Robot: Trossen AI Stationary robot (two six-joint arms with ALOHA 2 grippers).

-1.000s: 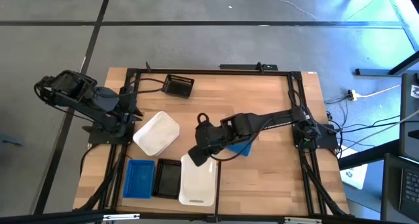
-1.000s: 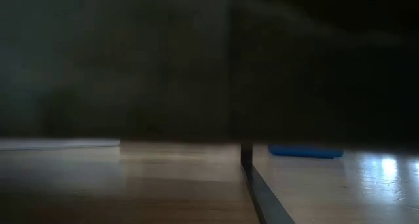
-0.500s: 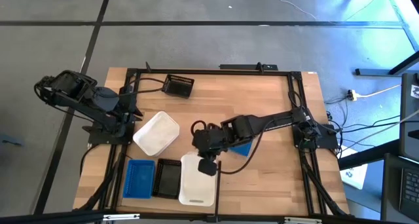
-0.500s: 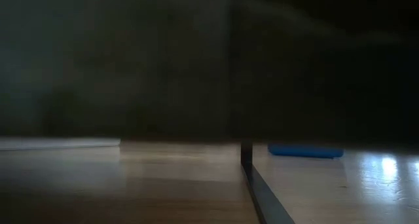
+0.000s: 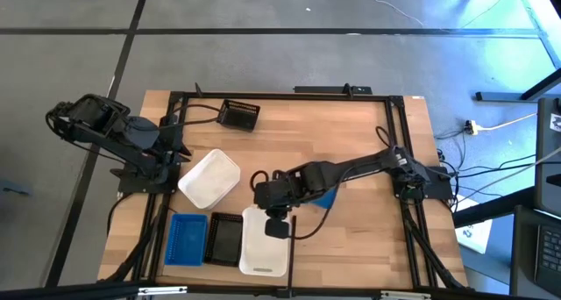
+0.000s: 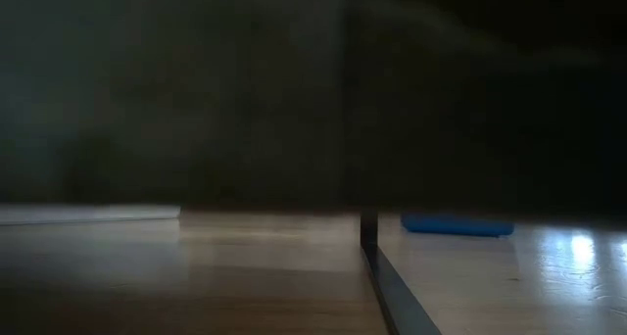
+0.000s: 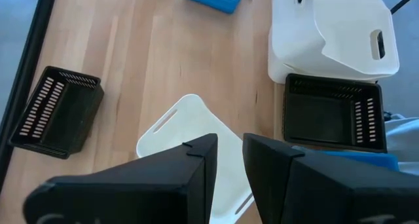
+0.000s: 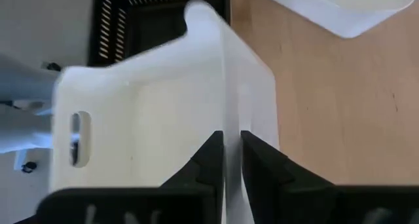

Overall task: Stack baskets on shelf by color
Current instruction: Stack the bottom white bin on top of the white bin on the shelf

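While the left tool [image 7: 226,165] idles narrow, the right tool [image 8: 226,152] pinches a white basket's [image 8: 163,112] wall.

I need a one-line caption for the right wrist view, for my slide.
Right gripper jaws closed on the wall of a white basket, black basket beyond.

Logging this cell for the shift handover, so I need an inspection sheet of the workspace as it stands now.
Surface: wooden shelf, black rails.
Job's things: white basket at near edge beside black basket and blue basket; second white basket, black basket and blue basket loose.
Clutter: nothing seen.
End effectors: right end effector shut on white basket wall; left end effector open, at left edge.
Cables: floor cables to the right.
Surroundings: grey floor.
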